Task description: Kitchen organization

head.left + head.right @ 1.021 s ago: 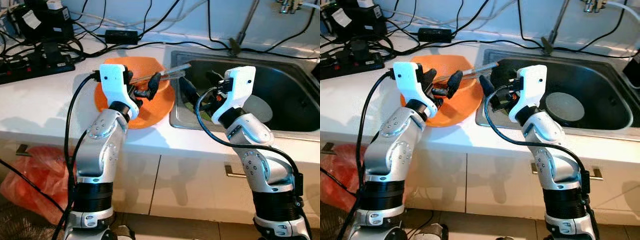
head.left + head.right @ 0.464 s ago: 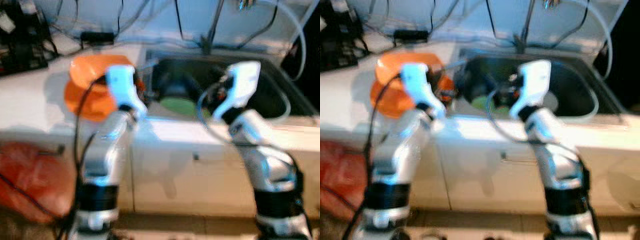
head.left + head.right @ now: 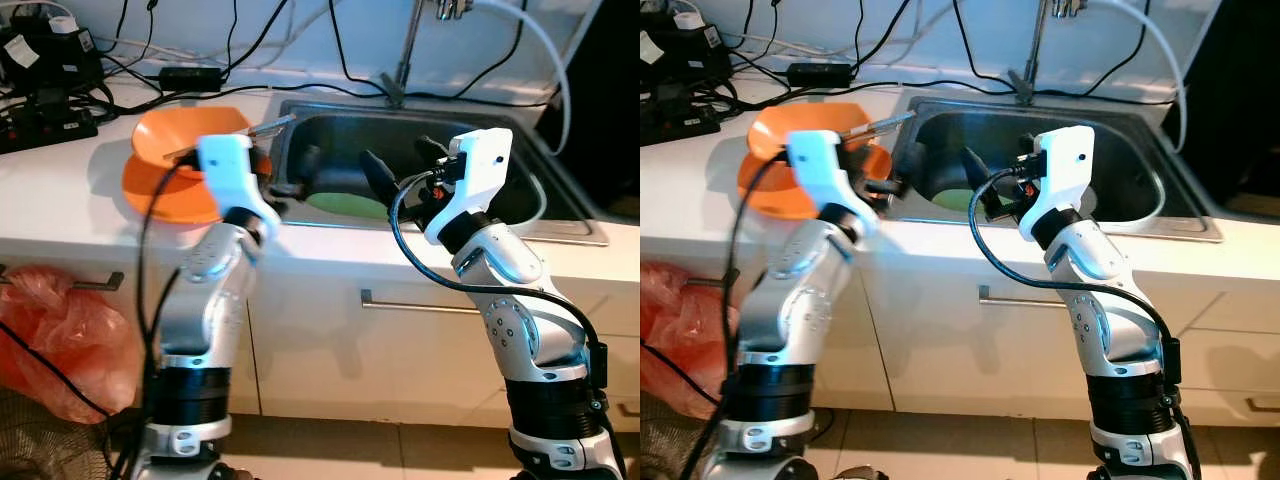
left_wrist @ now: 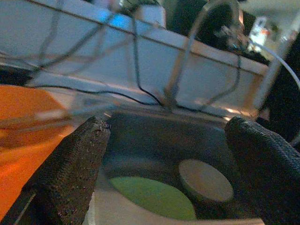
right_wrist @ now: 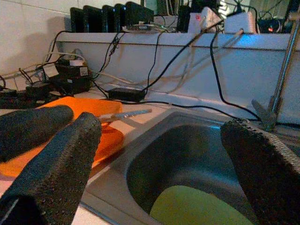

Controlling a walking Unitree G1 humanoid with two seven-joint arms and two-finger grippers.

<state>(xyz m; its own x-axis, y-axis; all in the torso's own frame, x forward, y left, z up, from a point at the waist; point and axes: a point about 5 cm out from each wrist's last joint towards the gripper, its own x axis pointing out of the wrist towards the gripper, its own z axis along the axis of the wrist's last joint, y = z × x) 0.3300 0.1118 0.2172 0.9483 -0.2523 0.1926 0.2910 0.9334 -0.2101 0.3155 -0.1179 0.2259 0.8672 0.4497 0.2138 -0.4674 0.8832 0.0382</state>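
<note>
An orange bowl (image 3: 170, 150) sits on an orange plate (image 3: 165, 195) on the white surface (image 3: 60, 190) just left of the sink (image 3: 500, 215). A slim metal utensil (image 3: 262, 126) rests across the bowl's rim. A green plate (image 3: 345, 204) lies flat in the basin.

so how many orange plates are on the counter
1, left of the sink, with an orange bowl on it. More could be hidden beneath.
</note>
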